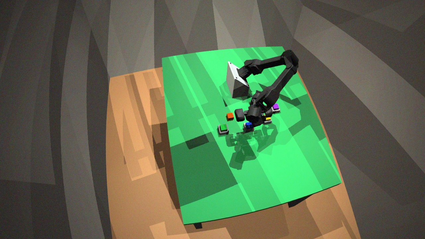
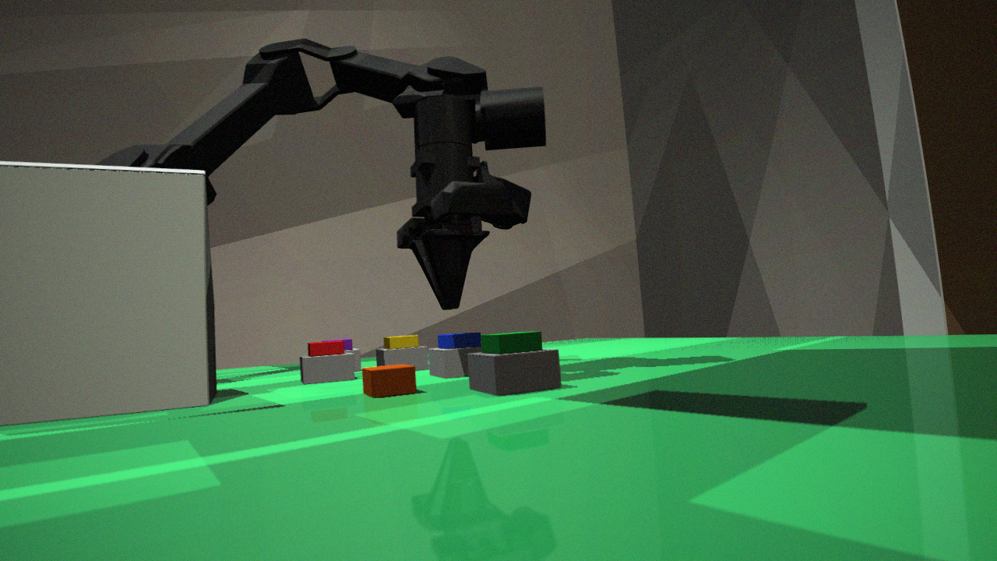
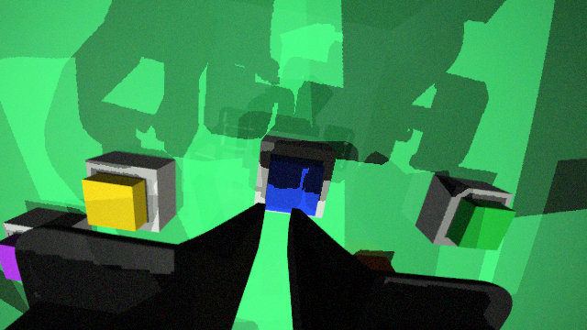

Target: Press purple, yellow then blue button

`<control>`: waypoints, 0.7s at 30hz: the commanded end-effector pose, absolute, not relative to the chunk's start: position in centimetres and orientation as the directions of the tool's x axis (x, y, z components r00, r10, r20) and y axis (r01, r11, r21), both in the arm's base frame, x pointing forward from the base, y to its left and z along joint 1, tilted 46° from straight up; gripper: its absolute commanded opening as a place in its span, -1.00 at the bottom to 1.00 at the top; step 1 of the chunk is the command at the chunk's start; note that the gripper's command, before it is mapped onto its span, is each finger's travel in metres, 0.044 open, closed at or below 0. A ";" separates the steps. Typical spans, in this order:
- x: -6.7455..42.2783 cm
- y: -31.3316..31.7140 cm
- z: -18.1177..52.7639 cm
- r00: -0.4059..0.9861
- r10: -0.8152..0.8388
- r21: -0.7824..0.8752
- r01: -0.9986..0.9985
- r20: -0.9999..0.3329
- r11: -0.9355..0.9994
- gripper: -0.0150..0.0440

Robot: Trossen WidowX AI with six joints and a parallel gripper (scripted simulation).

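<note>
The blue button (image 1: 248,124) (image 2: 458,340) (image 3: 293,192) sits on its grey base, straight below my fingertips and partly in their shadow. My gripper (image 2: 446,305) (image 3: 277,214) hangs a short way above it, clear of its cap, nearly shut with a narrow gap and nothing between the fingers. The yellow button (image 1: 268,119) (image 2: 400,341) (image 3: 112,199) stands to one side of the blue one. The purple button (image 1: 276,106) (image 2: 346,343) (image 3: 8,261) lies beyond the yellow one, mostly hidden by the gripper body in the wrist view.
A green button (image 1: 223,127) (image 2: 511,342) (image 3: 486,226) stands on the blue button's other side. A red button (image 2: 325,347) sits in front of the purple one. An orange block (image 1: 229,116) (image 2: 389,380) lies close by. A large grey box (image 1: 234,81) (image 2: 104,279) stands on the green table (image 1: 208,178).
</note>
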State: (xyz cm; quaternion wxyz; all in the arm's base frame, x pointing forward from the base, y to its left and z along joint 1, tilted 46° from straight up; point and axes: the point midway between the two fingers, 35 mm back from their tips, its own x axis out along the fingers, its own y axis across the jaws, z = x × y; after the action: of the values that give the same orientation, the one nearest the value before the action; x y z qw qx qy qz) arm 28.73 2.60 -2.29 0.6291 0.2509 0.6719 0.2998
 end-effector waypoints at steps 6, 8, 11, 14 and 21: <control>28.2 8.4 9.4 -0.069 0.704 0.707 -0.059 -0.707 0.705 0.47; 27.1 9.8 11.9 -0.069 0.706 0.709 -0.059 -0.705 0.702 0.64; 24.9 11.7 15.5 -0.071 0.712 0.715 -0.059 -0.699 0.696 0.86; 23.4 12.7 17.5 -0.074 0.716 0.720 -0.058 -0.694 0.692 0.86; 23.4 12.7 17.5 -0.074 0.716 0.720 -0.058 -0.694 0.692 0.86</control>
State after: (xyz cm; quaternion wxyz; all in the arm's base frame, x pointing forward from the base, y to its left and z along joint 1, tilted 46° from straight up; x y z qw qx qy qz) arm 23.78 12.41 16.83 0.6342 0.2439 0.6671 0.3052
